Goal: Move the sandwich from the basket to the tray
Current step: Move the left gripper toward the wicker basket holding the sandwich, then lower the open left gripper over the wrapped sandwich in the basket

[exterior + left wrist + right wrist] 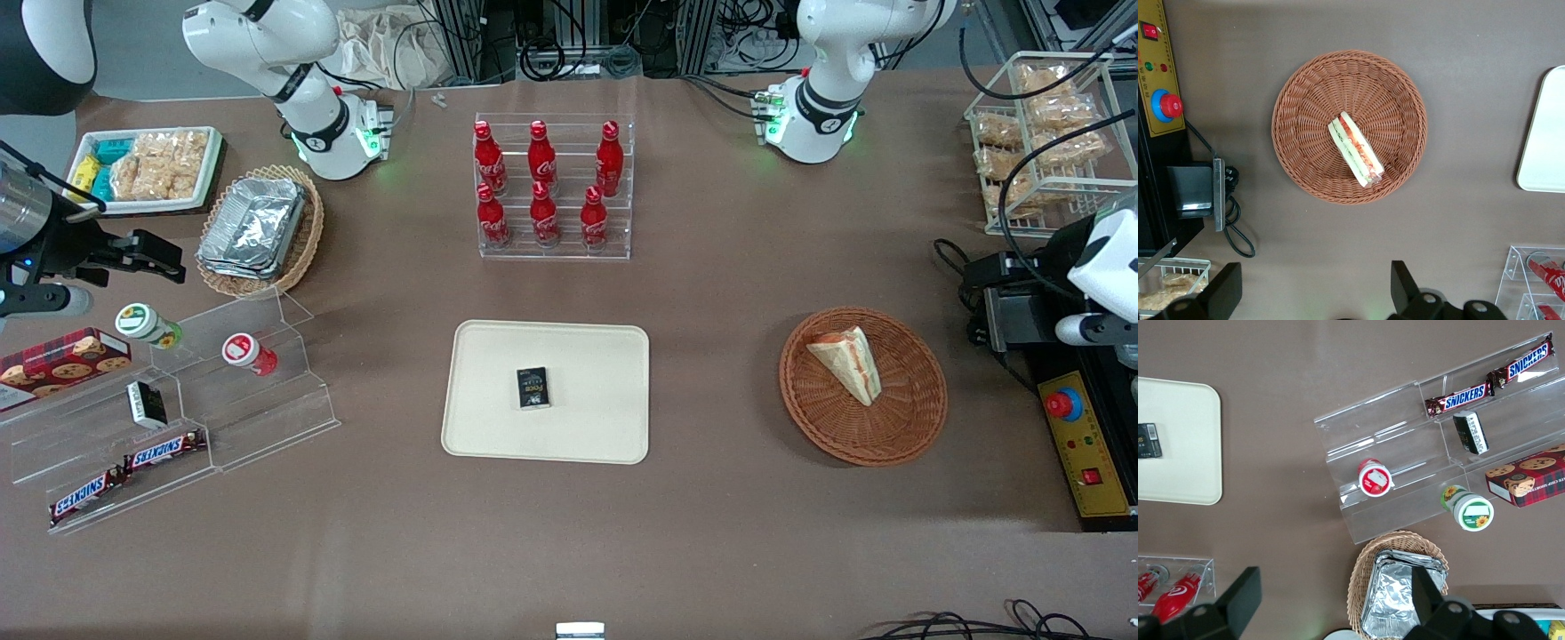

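The sandwich (pixel 846 362) is a clear-wrapped wedge of pale bread lying in the round reddish-brown basket (pixel 916 418), toward the working arm's end of the table. The wrist view looks down on the sandwich (pixel 1355 149), showing its red and green filling edge, near the middle of the basket (pixel 1305 127). My left gripper (pixel 1313 288) hangs high above bare table beside the basket, open wide with nothing between its fingers (pixel 1401 283). The cream tray (pixel 498 427) lies flat mid-table with a small black box (pixel 532 388) on it. One end of the tray (pixel 1546 133) shows in the wrist view.
A yellow control box with a red stop button (pixel 1086 444) and cables lie beside the basket at the table's end. A wire rack of bagged snacks (pixel 1040 133) stands farther from the camera. A clear stand of red cola bottles (pixel 553 191) is farther back than the tray.
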You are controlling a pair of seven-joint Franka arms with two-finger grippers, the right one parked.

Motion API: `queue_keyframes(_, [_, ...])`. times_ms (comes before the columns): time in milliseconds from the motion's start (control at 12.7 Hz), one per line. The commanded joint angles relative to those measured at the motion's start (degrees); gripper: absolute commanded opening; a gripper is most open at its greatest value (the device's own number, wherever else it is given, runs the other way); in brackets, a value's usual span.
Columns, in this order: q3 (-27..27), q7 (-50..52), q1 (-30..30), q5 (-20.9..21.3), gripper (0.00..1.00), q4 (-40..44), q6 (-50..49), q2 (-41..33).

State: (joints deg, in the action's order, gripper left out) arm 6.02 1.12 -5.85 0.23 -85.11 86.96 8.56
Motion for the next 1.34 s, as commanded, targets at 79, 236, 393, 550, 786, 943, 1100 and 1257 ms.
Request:
queue_keyframes(79, [0.0, 0.4, -0.2, -0.6, 0.99, -2.1, -0.3, 0.7])
queue_keyframes(236, [0.0, 0.7, -0.3, -1.0, 0.99, -5.8, 3.1, 0.4])
queue_keyframes(393, [0.0, 2.6, -0.3, -0.9, 0.99, -11.0, 8.0, -0.9])
queue_keyframes(550, [0.0, 7.6, -0.2, -1.1, 0.99, -17.9, 18.4, -2.2])
queue_keyframes(786, [0.1, 17.4, 0.2, -1.0, 0.99, -25.0, 27.9, -2.5])
queue_keyframes(943, [0.2, 20.7, 0.2, -1.2, 0.99, -27.1, 29.4, -2.0])
queue_keyframes(1100, [0.2, 24.1, 0.2, -3.9, 0.99, -28.7, 31.6, -0.2])
queue_keyframes(1257, [0.4, 28.2, 0.7, -4.1, 0.98, -31.0, 35.7, 1.3])
